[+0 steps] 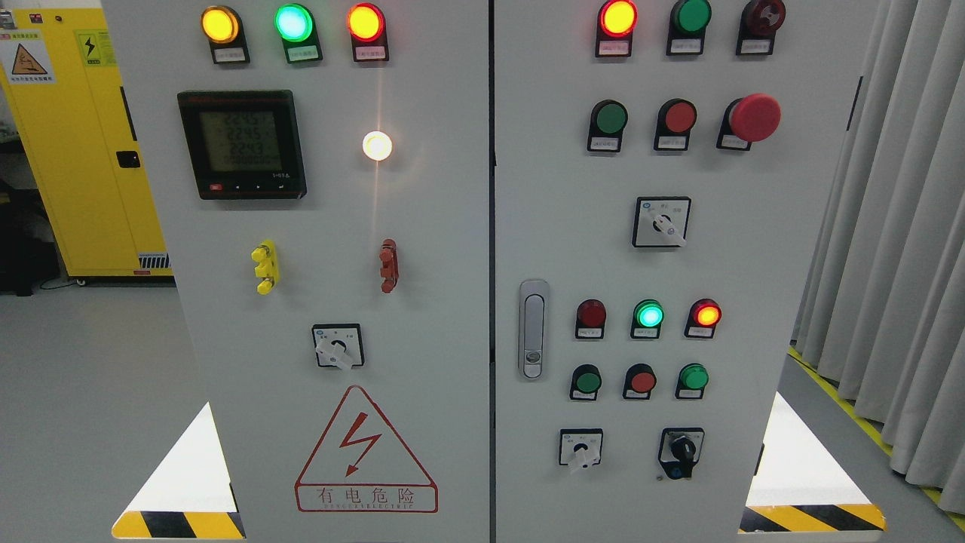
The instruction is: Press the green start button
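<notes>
A grey electrical cabinet (pixel 452 226) with two doors fills the head view. On the right door there are green push buttons: one in the upper row (pixel 609 118), beside a red button (pixel 679 117) and a red mushroom stop button (pixel 754 118), and two in the lower row (pixel 587 381) (pixel 693 376) with a red button (pixel 642 381) between them. I cannot tell which one is the start button; the labels are too small to read. Neither of my hands is in view.
Lit indicator lamps run along the top of both doors; a green lamp (pixel 648 314) glows mid right. Rotary switches (pixel 662 222) (pixel 338 347), a door handle (pixel 533 329) and a meter display (pixel 241 143) sit on the panel. A yellow cabinet (pixel 83 151) stands at left, curtains (pixel 897 226) at right.
</notes>
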Available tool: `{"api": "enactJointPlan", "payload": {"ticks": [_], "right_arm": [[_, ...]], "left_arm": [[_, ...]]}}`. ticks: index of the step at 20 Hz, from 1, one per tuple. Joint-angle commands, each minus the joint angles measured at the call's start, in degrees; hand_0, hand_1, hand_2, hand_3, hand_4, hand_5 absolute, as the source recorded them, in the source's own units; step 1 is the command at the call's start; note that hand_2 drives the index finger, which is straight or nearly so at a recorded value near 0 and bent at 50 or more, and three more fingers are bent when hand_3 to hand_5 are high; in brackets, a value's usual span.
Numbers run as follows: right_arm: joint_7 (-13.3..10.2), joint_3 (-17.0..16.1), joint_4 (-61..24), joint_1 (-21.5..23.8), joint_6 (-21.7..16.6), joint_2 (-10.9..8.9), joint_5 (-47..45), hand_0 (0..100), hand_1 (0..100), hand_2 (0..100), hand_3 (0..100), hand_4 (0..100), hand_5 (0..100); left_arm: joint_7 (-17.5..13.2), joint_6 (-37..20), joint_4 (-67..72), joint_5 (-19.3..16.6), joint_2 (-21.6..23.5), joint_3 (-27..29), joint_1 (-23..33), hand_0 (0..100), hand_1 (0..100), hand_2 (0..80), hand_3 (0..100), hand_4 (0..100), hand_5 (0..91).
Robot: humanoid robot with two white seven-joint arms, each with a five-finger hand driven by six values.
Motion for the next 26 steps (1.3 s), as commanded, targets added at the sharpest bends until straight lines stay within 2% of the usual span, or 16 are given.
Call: {"api": "enactJointPlan", "payload": {"ticks": [1, 11, 13, 15, 17, 19, 20, 22, 24, 26], "right_arm": [[0.05, 0.51, 2.56, -0.55, -0.17, -0.41, -0.25, 24, 36, 0, 0, 0, 0], [0.57, -0.19, 2.12, -4.06, -1.04, -0.50, -0.34, 23, 36, 0, 0, 0, 0], [-0.04, 0.25, 1.77, -4.86, -2.88, -0.50, -0.08, 23, 37, 0, 0, 0, 0], [0.48, 0.25, 1.51, -5.38, -4.29, -0.76, -0.16, 22, 39, 0, 0, 0, 0], [0.92, 0.34, -0.16, -5.56, -6.66, -1.99, -0.25, 22, 40, 0, 0, 0, 0], [2.41, -0.36, -1.57, -5.56, -13.22, -1.73, -0.60, 24, 42, 0, 0, 0, 0], [2.16, -0.37, -1.66, -5.56, -17.79, -1.64, -0.69, 24, 42, 0, 0, 0, 0], [0.06, -0.37, -2.27, -5.91, -26.58, -1.20, -0.69, 25, 43, 0, 0, 0, 0], [-1.44, -0.28, -4.37, -5.83, -32.30, -1.03, -0.61, 25, 43, 0, 0, 0, 0], [-1.53, -0.37, -8.41, -5.65, -36.53, 0.28, -0.52, 25, 44, 0, 0, 0, 0]], "left_arm": [[-0.03, -0.05, -1.49, 0.00, -0.06, 0.00, -1.67, 12, 56, 0.0, 0, 0, 0.0], [-0.03, 0.04, -1.49, 0.00, -0.15, 0.00, -1.76, 12, 56, 0.0, 0, 0, 0.0], [-0.03, 0.03, -1.49, 0.00, -0.15, 0.00, -1.76, 12, 56, 0.0, 0, 0, 0.0], [-0.03, -0.05, -1.49, 0.00, -0.24, 0.00, -1.76, 12, 56, 0.0, 0, 0, 0.0], [-0.03, -0.05, -1.49, 0.00, -0.50, 0.00, -1.67, 12, 56, 0.0, 0, 0, 0.0], [-0.03, -0.05, -1.49, 0.00, -0.77, 0.00, -1.67, 12, 56, 0.0, 0, 0, 0.0], [-0.03, 0.03, -1.49, 0.00, -0.94, 0.00, -1.67, 12, 56, 0.0, 0, 0, 0.0], [-0.03, -0.05, -1.49, 0.00, -1.12, 0.09, -1.67, 12, 56, 0.0, 0, 0, 0.0], [-0.03, -0.05, -1.49, 0.00, -1.38, 0.09, -1.67, 12, 56, 0.0, 0, 0, 0.0], [-0.03, -0.05, -1.49, 0.00, -2.35, 0.09, -1.67, 12, 56, 0.0, 0, 0, 0.0]]}}
